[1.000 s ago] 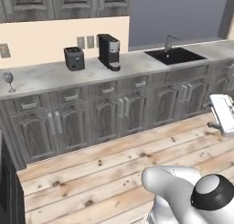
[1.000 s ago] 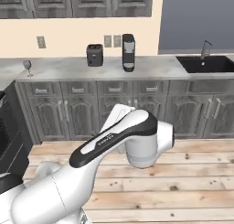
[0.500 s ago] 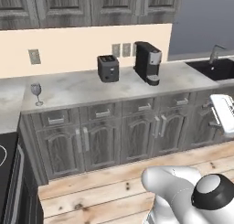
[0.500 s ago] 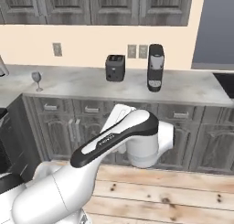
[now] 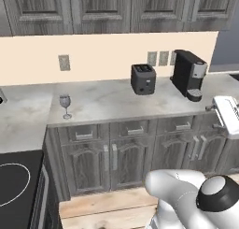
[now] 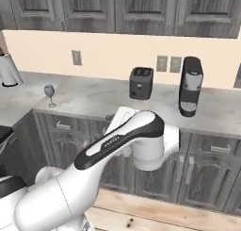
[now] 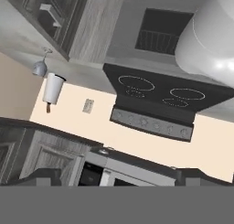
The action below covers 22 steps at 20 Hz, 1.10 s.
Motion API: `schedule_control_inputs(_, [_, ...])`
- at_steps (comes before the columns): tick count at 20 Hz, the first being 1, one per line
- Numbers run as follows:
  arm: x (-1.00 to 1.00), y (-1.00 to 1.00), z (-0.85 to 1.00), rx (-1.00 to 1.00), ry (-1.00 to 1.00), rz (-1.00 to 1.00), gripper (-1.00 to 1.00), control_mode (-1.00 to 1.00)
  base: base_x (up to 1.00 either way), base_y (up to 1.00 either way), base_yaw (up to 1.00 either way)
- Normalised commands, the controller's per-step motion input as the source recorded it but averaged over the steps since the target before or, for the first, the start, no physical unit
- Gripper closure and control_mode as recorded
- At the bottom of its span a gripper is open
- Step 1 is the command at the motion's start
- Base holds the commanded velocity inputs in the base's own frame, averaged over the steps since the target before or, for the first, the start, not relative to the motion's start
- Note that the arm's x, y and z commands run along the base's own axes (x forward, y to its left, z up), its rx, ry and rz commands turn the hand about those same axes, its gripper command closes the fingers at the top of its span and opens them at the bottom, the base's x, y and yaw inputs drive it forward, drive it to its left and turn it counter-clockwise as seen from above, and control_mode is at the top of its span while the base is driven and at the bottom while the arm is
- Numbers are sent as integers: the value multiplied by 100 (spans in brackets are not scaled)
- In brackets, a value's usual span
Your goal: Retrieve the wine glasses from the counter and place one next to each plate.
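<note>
The two dark fingertips (image 7: 43, 175) poke up at the bottom corners of the hand view, set far apart, jaws spread wide with nothing between them, so the gripper (image 7: 116, 178) is carrying nothing. Beyond them the hand view is rolled over: a black stovetop (image 7: 169, 95) with ring burners sits in the middle of the frame, a white paper towel roll (image 7: 53, 88) hangs at the left, and just above it, upper left, a wine glass (image 7: 39, 67) shows bowl-down against the counter (image 7: 98, 40). Out to the left base view: the wine glass (image 5: 65, 105) stands upright at centre left of the frame on the marble counter (image 5: 107, 102), near its front edge, well apart from the toaster (image 5: 143, 79) at centre and the coffee machine (image 5: 188, 75) to its right. The stovetop (image 5: 16, 186) fills the lower left corner. In the right base view the white arm (image 6: 117, 145) sweeps across the lower centre, while the wine glass (image 6: 49, 94) stands at centre left on the counter (image 6: 94, 100), the paper towel roll (image 6: 8, 70) further left by the wall.
</note>
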Motion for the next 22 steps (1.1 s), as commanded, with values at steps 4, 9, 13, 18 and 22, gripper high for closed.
schedule_control_inputs(4, [0, 0, 0, 0, 0, 0, -100, 100, 12, 47, 29])
schedule_control_inputs(9, [0, 0, 0, 0, 0, 0, -100, 100, 15, 31, 30])
schedule_control_inputs(13, [0, 0, 0, 0, 0, 0, -100, 100, 53, 9, 34])
schedule_control_inputs(18, [0, 0, 0, 0, 0, 0, -100, 100, 55, 9, 31])
schedule_control_inputs(22, [0, 0, 0, 0, 0, 0, -100, 100, 56, 35, 19])
